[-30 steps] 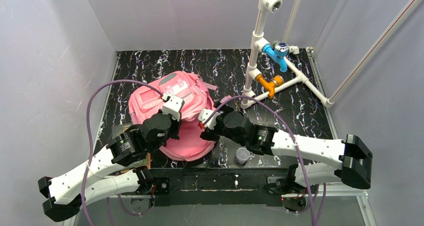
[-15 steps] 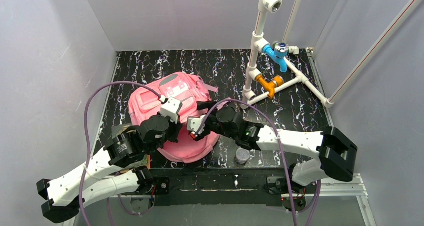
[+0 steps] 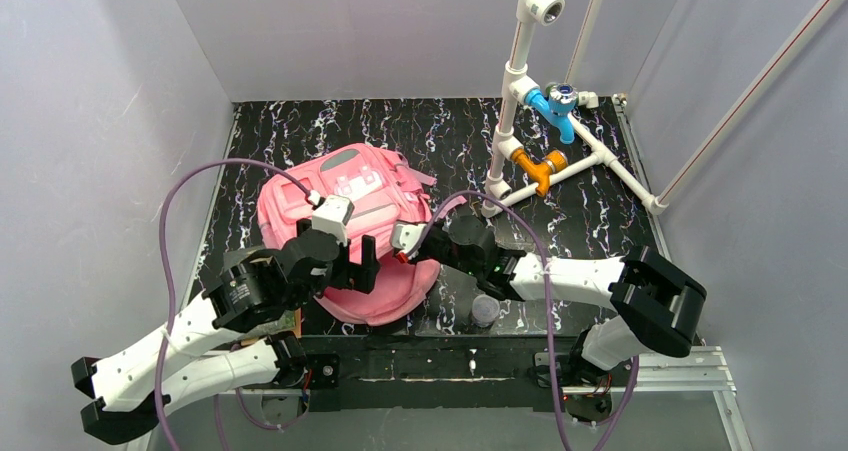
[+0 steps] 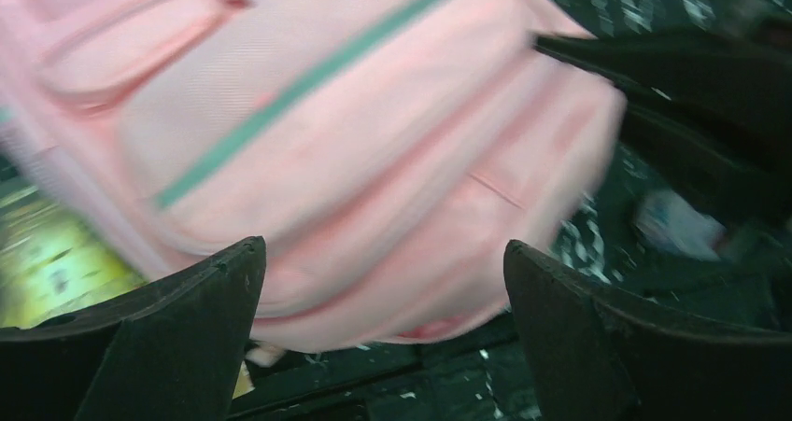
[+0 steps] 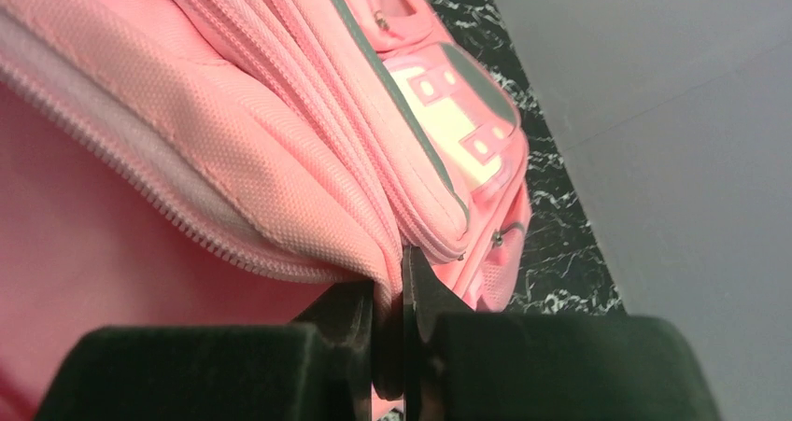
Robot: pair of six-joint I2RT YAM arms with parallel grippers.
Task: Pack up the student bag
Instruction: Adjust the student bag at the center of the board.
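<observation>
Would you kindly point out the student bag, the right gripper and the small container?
student bag (image 3: pixel 290 209), top view, front panel.
right gripper (image 5: pixel 388 295), right wrist view, between its fingertips.
small container (image 3: pixel 485 310), top view, its lid.

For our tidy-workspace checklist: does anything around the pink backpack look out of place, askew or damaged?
Nothing spilled or damaged. The student bag lies flat, and the right hand pinches a fold of its fabric beside a zip, bunching that edge. A small container stands apart from it.

Left hand (image 4: pixel 381 248) opened; right hand (image 5: pixel 389 273) closed on edge of student bag (image 5: pixel 233 160).
</observation>
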